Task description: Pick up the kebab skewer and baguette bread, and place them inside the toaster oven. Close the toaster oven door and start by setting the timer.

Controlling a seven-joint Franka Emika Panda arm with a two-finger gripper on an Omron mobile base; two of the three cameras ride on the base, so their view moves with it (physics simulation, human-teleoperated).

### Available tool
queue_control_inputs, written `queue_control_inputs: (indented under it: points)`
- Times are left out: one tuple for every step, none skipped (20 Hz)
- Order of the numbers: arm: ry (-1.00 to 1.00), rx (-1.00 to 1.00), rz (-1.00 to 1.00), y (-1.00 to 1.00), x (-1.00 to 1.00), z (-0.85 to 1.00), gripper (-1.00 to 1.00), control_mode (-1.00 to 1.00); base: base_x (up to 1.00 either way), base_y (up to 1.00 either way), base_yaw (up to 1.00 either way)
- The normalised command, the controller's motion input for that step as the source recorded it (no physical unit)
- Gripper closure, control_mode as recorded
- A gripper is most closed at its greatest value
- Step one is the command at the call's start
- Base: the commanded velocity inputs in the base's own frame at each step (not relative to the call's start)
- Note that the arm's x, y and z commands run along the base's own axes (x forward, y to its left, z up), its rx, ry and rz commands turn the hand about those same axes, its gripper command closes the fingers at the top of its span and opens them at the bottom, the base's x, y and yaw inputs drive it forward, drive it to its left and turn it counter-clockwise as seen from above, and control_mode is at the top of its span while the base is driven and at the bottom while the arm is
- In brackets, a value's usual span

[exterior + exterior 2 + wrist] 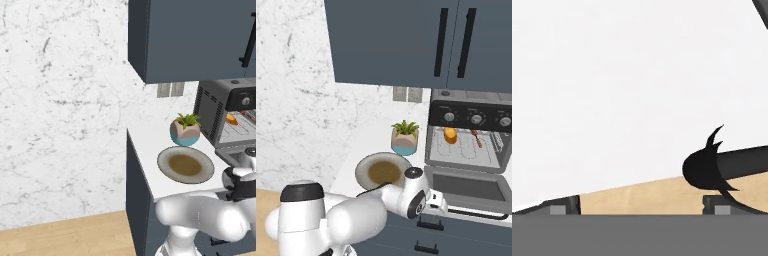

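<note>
1. You're looking at the toaster oven [471,135] sitting on the white counter [150,165] at the right, its drop-down door [468,187] hanging open toward the robot.
2. The baguette bread [450,135] is lying on the wire rack [466,148] inside, at the left of the cavity; in the left base view it is showing as an orange bit [231,119] behind the oven's side wall.
3. The kebab skewer [476,138] is resting on the same rack, to the right of the loaf and apart from it.
4. Three knobs [476,119] are lining the dark panel above the cavity; no label or writing is legible anywhere.
5. Just left of the oven a small potted plant [405,137] is standing, and in front of it a grey plate [383,171] with a brown centre is lying near the counter's edge.
6. The gripper [641,212] is showing two dark fingertips [561,206] set wide apart with nothing between them, so the jaws are open; a dark rod-like handle [727,167] is sitting just above the right tip.
7. Dark blue cabinets [406,40] are hanging overhead, a marble wall [60,100] is running behind, and a wood floor [65,237] is lying below.
</note>
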Motion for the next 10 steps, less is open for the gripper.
queue_control_inputs:
  points:
    - [-0.06, 0.01, -0.02, 0.00, 1.00, 0.58, -1.00, -1.00, 0.00, 0.00, 0.00]
    - [-0.05, 0.01, -0.02, 0.00, 1.00, 0.59, -1.00, -1.00, 0.00, 0.00, 0.00]
    - [-0.06, 0.02, -0.02, 0.00, 1.00, 0.60, -1.00, -1.00, 0.00, 0.00, 0.00]
    - [-0.06, 0.02, -0.02, 0.00, 1.00, 0.64, -1.00, -1.00, 0.00, 0.00, 0.00]
    - [-0.06, 0.03, -0.02, 0.00, 1.00, 0.69, -1.00, -1.00, 0.00, 0.00, 0.00]
    - [-0.05, 0.03, -0.02, 0.00, 1.00, 0.72, -1.00, -1.00, 0.00, 0.00, 0.00]
    - [-0.06, 0.03, -0.02, 0.00, 1.00, 0.71, -1.00, -1.00, 0.00, 0.00, 0.00]
    - [-0.12, 0.01, -0.02, 0.00, 1.00, 0.71, -1.00, -1.00, 0.00, 0.00, 0.00]
    - [-0.19, 0.00, -0.02, 0.00, 1.00, 0.66, -1.00, -1.00, 0.00, 0.00, 0.00]
    - [-0.28, 0.00, -0.02, 0.10, 0.94, 0.64, -1.00, -1.00, 0.00, 0.00, 0.00]
